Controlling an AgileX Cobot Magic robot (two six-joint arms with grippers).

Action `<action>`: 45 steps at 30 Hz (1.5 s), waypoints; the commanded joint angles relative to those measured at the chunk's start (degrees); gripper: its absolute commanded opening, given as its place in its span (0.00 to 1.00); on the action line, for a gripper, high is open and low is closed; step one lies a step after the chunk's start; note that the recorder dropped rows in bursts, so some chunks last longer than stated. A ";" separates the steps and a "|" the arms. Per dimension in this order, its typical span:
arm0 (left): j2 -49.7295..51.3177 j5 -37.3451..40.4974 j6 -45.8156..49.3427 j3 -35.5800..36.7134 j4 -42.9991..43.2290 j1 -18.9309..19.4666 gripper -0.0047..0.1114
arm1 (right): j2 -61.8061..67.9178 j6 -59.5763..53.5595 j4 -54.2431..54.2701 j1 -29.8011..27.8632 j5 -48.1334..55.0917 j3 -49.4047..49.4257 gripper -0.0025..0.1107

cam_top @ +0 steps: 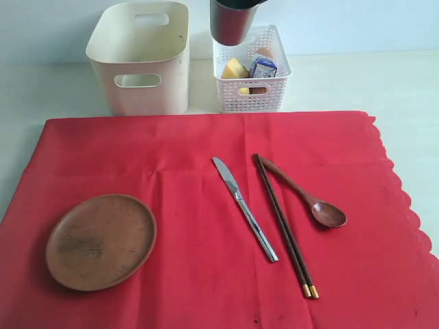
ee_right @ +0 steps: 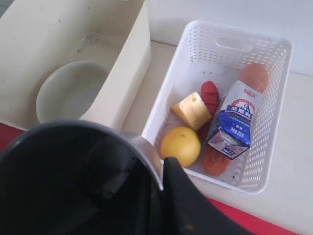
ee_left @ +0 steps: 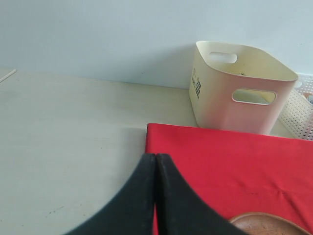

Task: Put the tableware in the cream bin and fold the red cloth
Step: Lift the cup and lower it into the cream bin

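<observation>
White lattice basket [cam_top: 251, 100] upper centre of exterior frame, on pale table [cam_top: 343, 79], light wall [cam_top: 357, 24] behind. Inside basket: yellow cheese wedge [cam_top: 234, 68] at left, blue-white milk packet [cam_top: 263, 67] just right of it. Right wrist view adds round yellow-orange lemon [ee_right: 180, 146] just beside cheese, small red piece [ee_right: 211, 95] between cheese and packet, pinkish sausage [ee_right: 254, 76] showing past packet's end

The large cream plastic bin [cam_top: 152, 101] stands open-topped; a pale green-white bowl [ee_right: 71, 93] takes part of its floor; a white lattice basket [cam_top: 251, 100] flanks it.
</observation>
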 commanded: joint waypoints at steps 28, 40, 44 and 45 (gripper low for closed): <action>-0.38 -0.34 0.32 0.03 0.09 0.05 0.05 | 15.43 -31.38 45.16 6.35 -34.25 -0.40 0.02; -0.38 -0.34 0.32 0.03 0.09 0.05 0.05 | 17.78 -31.38 44.80 6.35 -36.07 -0.40 0.02; -0.38 -0.34 0.32 0.03 0.09 0.05 0.05 | 17.99 -31.38 44.80 6.35 -36.07 -0.40 0.09; -0.38 -0.34 0.32 0.03 0.09 0.05 0.05 | 18.14 -31.38 44.80 6.35 -36.07 -0.40 0.12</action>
